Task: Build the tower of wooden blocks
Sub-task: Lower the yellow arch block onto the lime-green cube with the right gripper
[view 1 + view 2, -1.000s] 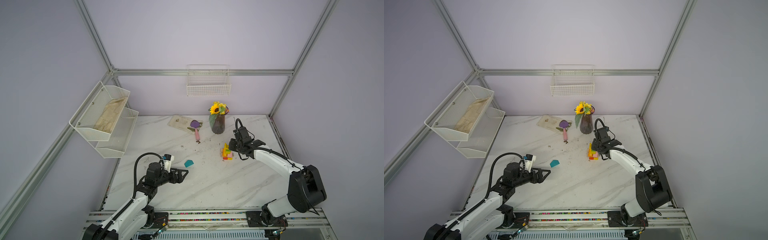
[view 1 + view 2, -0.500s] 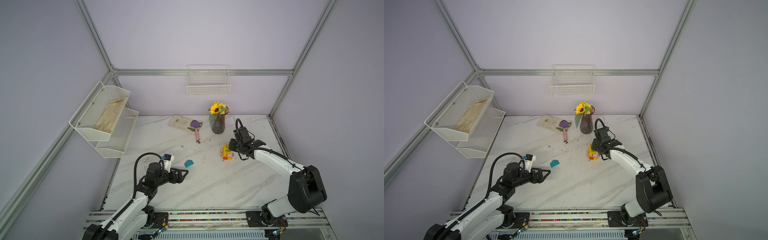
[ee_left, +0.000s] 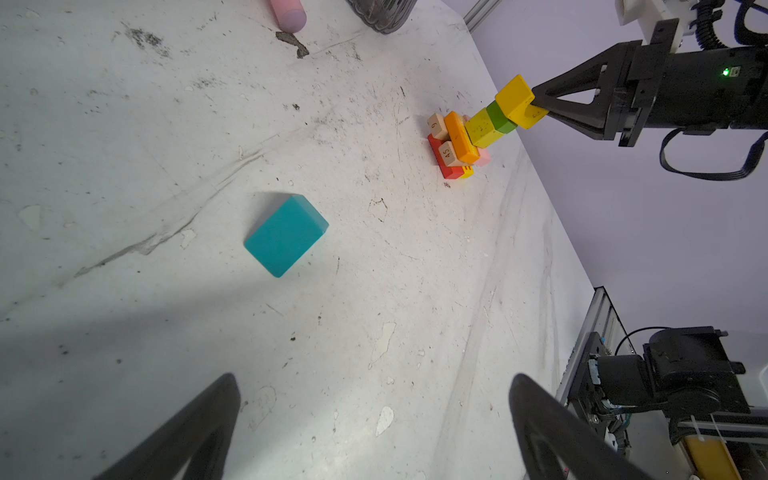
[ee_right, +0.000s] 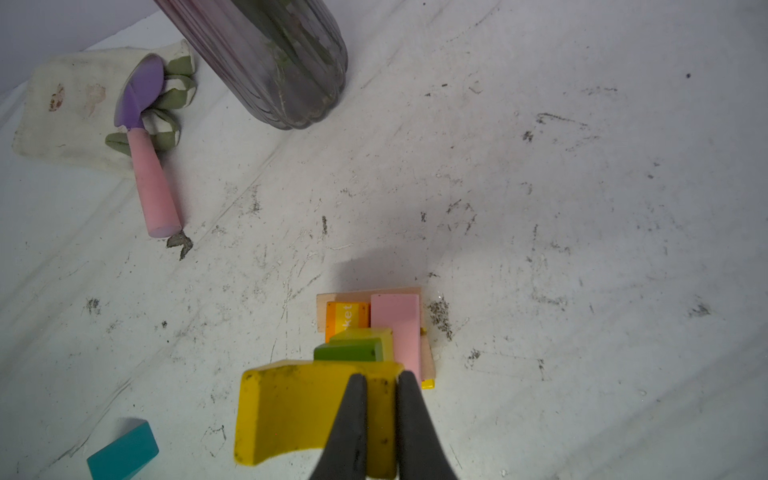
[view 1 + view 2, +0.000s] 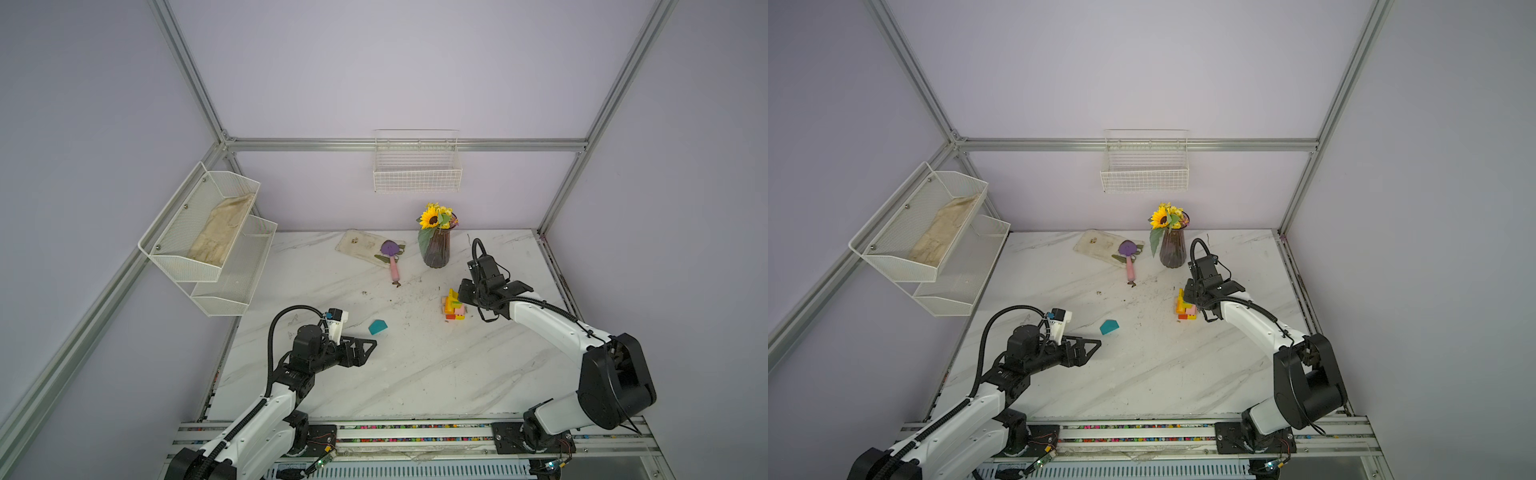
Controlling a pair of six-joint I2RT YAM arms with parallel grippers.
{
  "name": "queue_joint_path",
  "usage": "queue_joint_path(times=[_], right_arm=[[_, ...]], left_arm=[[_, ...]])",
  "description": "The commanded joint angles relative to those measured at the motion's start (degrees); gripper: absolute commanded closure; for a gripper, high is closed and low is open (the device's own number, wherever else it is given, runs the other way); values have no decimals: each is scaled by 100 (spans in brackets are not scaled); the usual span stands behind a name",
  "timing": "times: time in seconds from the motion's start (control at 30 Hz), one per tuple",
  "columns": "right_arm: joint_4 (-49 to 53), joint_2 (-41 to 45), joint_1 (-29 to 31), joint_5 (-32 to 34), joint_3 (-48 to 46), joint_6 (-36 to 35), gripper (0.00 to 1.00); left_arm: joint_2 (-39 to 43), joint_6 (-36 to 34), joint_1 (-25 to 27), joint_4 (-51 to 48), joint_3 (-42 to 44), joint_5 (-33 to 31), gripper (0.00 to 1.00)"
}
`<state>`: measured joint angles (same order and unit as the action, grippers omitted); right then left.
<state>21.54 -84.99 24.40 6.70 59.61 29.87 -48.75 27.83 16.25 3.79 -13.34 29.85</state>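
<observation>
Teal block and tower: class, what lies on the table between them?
Only bare, scuffed table between teal block and tower; the left wrist view shows it.

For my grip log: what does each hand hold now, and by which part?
The right hand pinches the yellow arch by one of its legs, at the top of the tower. The left hand is open and holds nothing.

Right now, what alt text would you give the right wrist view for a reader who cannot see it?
The right gripper is shut on one leg of a yellow arch block, held over a small tower of coloured blocks on a scuffed white table. A teal block lies apart; a scoop and dark vase sit beyond.
</observation>
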Motion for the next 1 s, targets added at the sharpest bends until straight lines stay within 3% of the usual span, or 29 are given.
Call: queue_joint_path(times=[0.0,0.1,0.23,0.5,0.73,0.97], right_arm=[[148,149,-10,139,-64,-34,93],[140,136,-12,135,-64,-34,81],[155,89,-9,147,-33,-42,74],[131,35,-6,131,-20,-42,74],[52,37,-10,70,-46,-34,86],[61,-44,-10,97,30,-34,89]], left_arm=[[75,-112,1,218,-169,84,0],[72,-112,1,218,-166,83,0],[75,-112,1,211,-166,83,0],[72,-112,1,214,-169,83,0],[69,-112,1,217,-169,83,0],[72,-111,1,217,-168,83,0]])
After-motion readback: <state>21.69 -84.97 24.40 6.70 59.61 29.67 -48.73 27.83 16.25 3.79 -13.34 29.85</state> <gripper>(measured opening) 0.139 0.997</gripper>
